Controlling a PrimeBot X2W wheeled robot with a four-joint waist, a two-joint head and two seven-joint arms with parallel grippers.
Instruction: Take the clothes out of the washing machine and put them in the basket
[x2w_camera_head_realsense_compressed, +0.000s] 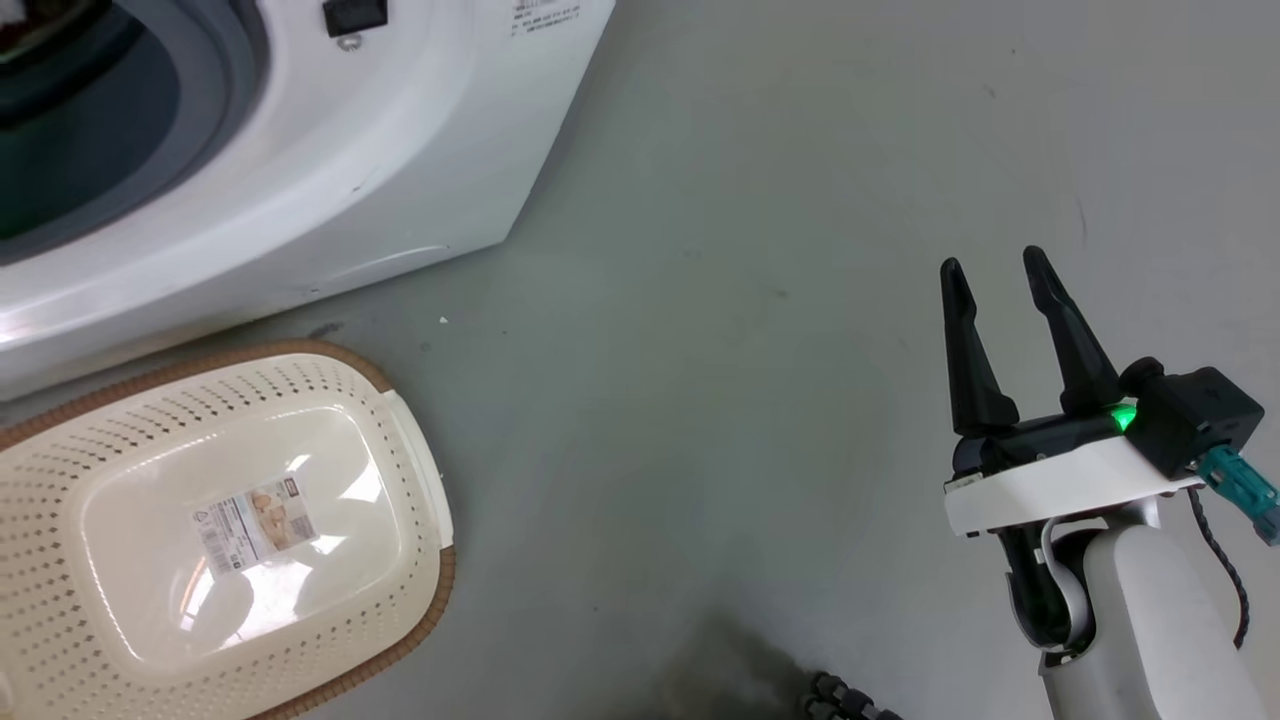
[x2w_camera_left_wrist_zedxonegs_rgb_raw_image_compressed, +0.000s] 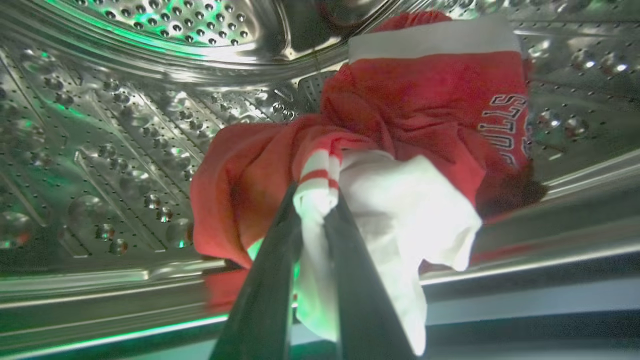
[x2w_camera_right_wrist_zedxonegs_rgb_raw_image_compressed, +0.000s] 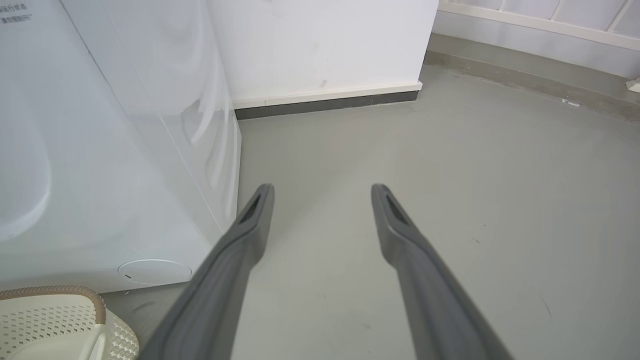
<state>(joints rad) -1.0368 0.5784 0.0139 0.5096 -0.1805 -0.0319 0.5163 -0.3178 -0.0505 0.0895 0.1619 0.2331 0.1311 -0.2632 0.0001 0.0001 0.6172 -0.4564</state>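
Pinching only a striped cuff of the clothes (x2w_camera_left_wrist_zedxonegs_rgb_raw_image_compressed: 425, 100), our left gripper (x2w_camera_left_wrist_zedxonegs_rgb_raw_image_compressed: 320, 197) may lose them dragging over the drum (x2w_camera_left_wrist_zedxonegs_rgb_raw_image_compressed: 150, 125) lip; right gripper (x2w_camera_head_realsense_compressed: 992, 260) gapes empty.

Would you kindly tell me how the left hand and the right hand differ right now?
The left hand is shut on the clothes, pinching a white-and-red fold; the right hand is open and holds nothing. The left hand is inside the washing machine drum; the right hand hangs over bare floor beside it. Both have two long dark fingers.
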